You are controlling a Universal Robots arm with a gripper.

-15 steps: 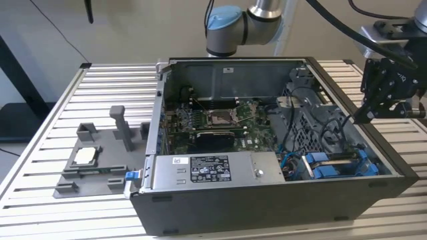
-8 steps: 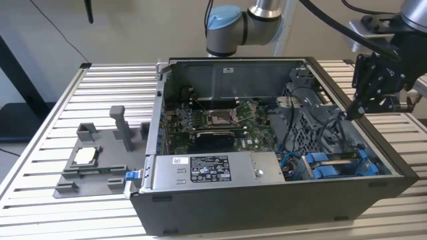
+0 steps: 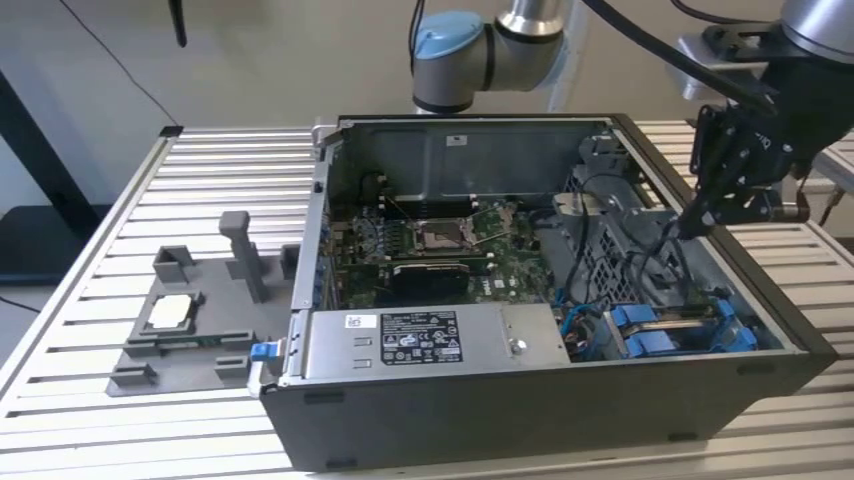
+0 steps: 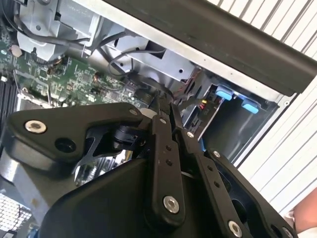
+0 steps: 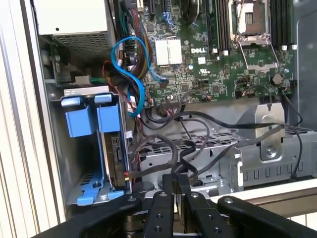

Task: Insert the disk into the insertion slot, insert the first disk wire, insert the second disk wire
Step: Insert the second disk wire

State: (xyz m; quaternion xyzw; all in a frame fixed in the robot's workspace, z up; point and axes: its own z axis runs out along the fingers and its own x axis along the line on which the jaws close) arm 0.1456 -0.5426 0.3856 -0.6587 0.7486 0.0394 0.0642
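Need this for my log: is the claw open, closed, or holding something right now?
Claw: closed, pinching what looks like a black wire.

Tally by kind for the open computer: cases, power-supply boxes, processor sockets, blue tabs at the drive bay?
computer case: 1
power-supply box: 1
processor socket: 1
blue tabs: 2
Total: 5

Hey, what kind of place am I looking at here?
Probably a robotics lab or test bench for computer assembly. An open computer case sits on a slatted metal table, a robot arm reaches over it, and a grey parts fixture lies beside it.
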